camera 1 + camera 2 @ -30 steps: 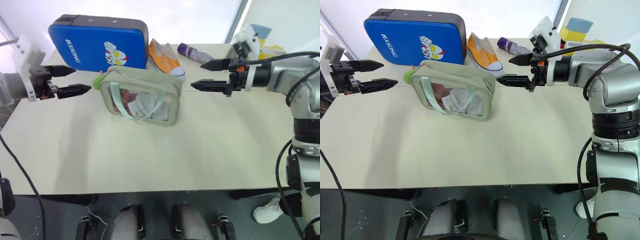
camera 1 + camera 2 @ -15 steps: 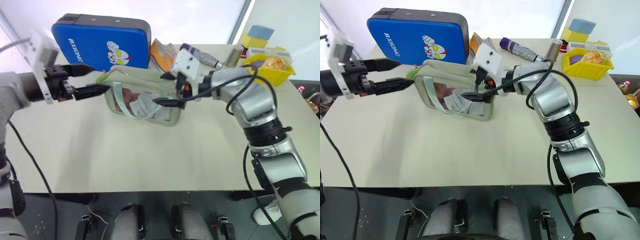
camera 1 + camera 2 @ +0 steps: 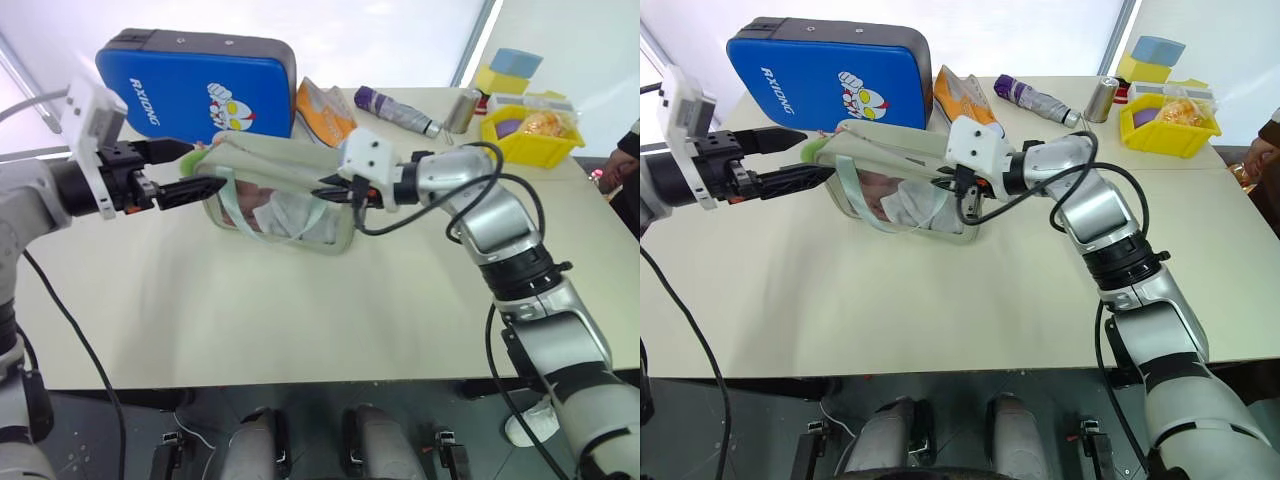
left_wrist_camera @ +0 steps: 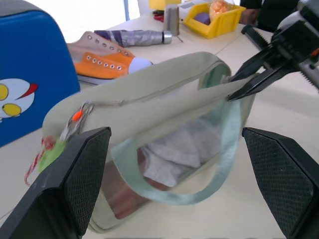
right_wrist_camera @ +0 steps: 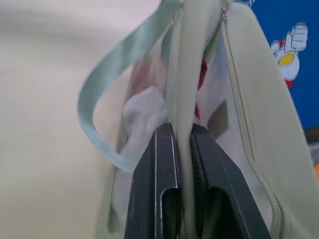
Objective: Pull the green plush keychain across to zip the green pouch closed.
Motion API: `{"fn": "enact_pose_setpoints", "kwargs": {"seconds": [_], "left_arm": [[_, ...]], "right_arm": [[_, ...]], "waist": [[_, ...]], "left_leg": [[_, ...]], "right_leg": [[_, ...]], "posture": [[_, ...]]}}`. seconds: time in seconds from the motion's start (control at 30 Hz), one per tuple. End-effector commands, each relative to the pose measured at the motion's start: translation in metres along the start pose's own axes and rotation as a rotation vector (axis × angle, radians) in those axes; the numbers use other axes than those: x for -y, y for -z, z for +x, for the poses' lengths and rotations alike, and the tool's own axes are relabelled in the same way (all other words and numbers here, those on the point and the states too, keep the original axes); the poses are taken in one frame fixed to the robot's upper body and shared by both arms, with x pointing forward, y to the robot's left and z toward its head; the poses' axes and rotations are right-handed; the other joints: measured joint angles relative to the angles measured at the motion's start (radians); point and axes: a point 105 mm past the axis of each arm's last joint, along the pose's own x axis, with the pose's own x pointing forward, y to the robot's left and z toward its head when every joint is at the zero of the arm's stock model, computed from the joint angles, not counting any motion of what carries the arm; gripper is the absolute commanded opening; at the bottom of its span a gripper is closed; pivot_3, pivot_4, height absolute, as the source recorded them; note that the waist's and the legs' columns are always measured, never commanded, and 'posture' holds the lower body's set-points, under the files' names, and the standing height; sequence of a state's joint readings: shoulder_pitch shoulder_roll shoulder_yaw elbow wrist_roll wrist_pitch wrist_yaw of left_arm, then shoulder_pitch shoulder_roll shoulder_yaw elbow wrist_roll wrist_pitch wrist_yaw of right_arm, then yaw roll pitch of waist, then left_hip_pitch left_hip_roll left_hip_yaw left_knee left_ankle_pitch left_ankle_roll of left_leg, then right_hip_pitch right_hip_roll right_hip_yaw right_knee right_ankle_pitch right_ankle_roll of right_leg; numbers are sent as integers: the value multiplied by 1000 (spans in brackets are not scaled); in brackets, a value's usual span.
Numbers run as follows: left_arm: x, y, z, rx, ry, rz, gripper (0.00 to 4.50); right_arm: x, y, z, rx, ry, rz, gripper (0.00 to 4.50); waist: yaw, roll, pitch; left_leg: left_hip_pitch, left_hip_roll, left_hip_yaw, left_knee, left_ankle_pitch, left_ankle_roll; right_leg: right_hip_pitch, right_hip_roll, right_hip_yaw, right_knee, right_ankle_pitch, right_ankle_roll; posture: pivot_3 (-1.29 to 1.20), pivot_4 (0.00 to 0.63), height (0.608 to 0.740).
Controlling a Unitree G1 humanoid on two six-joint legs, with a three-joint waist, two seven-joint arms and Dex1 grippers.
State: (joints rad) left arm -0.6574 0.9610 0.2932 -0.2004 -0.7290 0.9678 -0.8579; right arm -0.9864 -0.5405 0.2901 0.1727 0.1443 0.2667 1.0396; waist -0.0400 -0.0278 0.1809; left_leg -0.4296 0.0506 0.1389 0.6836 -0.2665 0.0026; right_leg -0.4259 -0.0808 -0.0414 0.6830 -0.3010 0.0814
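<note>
The right gripper (image 5: 183, 149) is clamped on a fold of the green pouch (image 3: 285, 190) at its right end, the fabric edge pinched between its two black fingers. The left gripper (image 3: 190, 168), left of centre in the head view, has its fingers spread wide and holds nothing; they sit at the pouch's left end, one above and one below the green plush keychain (image 4: 51, 153), which hangs from the zipper there by a short chain. The pouch stands on a pale cream table (image 3: 300, 310), its mint strap (image 4: 199, 184) looping down over the clear side. Behind it, at the upper left, leans a blue case (image 3: 195, 85), with an orange shoe (image 4: 107, 62) beside it. Further toward the upper right lie a purple folded umbrella (image 3: 395, 108), a metal can (image 3: 1100, 98) and a yellow bin (image 3: 530, 135). Bright white walls rise beyond the table's far edge.
</note>
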Motion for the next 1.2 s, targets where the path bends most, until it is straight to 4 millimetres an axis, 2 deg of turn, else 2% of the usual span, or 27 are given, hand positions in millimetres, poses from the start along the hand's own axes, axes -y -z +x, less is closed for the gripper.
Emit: {"fn": "enact_pose_setpoints", "kwargs": {"seconds": [0.03, 0.1, 0.23, 0.3, 0.47, 0.53, 0.63, 0.77, 0.9, 1.0, 1.1, 1.17, 1.2], "left_arm": [[-5, -17, -10, 52, -42, 47, 4500], [-4, -16, -8, 49, -39, 50, 4500], [-4, -15, -6, 52, -40, 49, 4500], [-5, -16, -6, 52, -42, 49, 4500], [-10, -12, -8, 43, -62, 44, 4500], [-14, -11, -11, 43, -80, 40, 4500], [-23, -6, -19, 22, -125, 43, 4500], [-31, -3, -32, 0, -164, 31, 4500], [-25, 12, -37, -63, -150, 30, 4500], [-24, 18, -40, -76, -153, 1, 4500], [-18, 27, -42, -100, -142, -17, 4500], [-16, 35, -42, -116, -142, -18, 4500], [-15, 37, -41, -113, -142, -34, 4500]], "right_arm": [[16, -1, -29, 32, 25, -72, 27], [13, 7, -32, 13, -2, -65, 27], [2, 18, -25, -9, -29, -47, 27], [-5, 17, -22, -3, -44, -17, 27], [-8, -1, -27, 24, -46, 38, 2098], [-5, -9, -38, 28, -38, 48, 3073], [1, -14, -59, 4, -10, 74, 3073], [-1, 1, -73, -60, 20, 115, 3073], [-10, 19, -65, -82, 24, 152, 3073], [-12, 23, -59, -65, 31, 181, 3073], [-12, 22, -56, -46, 28, 197, 2214], [-13, 20, -55, -36, 17, 204, 1337], [-14, 19, -55, -34, 14, 204, 681]], "waist": [[4, 0, 0], [4, 0, 0], [-2, 0, 0], [-3, 0, 0], [-1, 0, 0], [0, 0, 0], [5, 0, 0], [5, -1, 0], [-1, 0, 0], [-4, 0, 0], [-2, 0, 0], [-2, 0, 0], [-2, 0, 0]], "left_leg": [[0, 0, 0, 0, 0, 0], [0, 0, 0, 0, 0, 0], [1, 1, 0, 0, 0, 0], [1, 1, 0, 0, 0, 0], [2, 1, 0, 0, 0, 0], [2, 1, 0, 0, 0, 0], [2, 0, 0, 0, 0, 0], [2, 0, 0, 0, 0, 0], [2, 1, 0, 0, 0, 0], [2, 1, 0, 0, 0, 0], [2, 1, 0, 0, 0, 0], [2, 1, 0, 0, 0, 0], [2, 1, 0, -1, 0, 0]], "right_leg": [[0, 0, 0, 0, 0, 0], [0, 0, 0, 0, 0, 0], [1, 0, 0, 0, 0, 0], [1, 0, 0, 0, 0, 0], [1, 0, 0, 1, 0, 0], [1, 0, 0, 1, 0, 0], [1, 0, 0, 1, 0, 0], [1, 0, 0, 0, 0, 0], [2, 0, 0, 0, 0, 0], [1, 0, 0, 0, 0, 0], [1, 0, 0, 0, 0, 0], [1, -1, 0, 0, 0, 0], [1, -1, 0, 0, 0, 0]], "posture": [[0, 150, 740], [0, 150, 740], [0, 150, 740], [0, 150, 740], [0, 150, 740], [0, 150, 740], [0, 150, 740], [0, 150, 740], [0, 150, 740], [0, 150, 740], [0, 150, 740], [0, 150, 740], [0, 150, 740]]}}
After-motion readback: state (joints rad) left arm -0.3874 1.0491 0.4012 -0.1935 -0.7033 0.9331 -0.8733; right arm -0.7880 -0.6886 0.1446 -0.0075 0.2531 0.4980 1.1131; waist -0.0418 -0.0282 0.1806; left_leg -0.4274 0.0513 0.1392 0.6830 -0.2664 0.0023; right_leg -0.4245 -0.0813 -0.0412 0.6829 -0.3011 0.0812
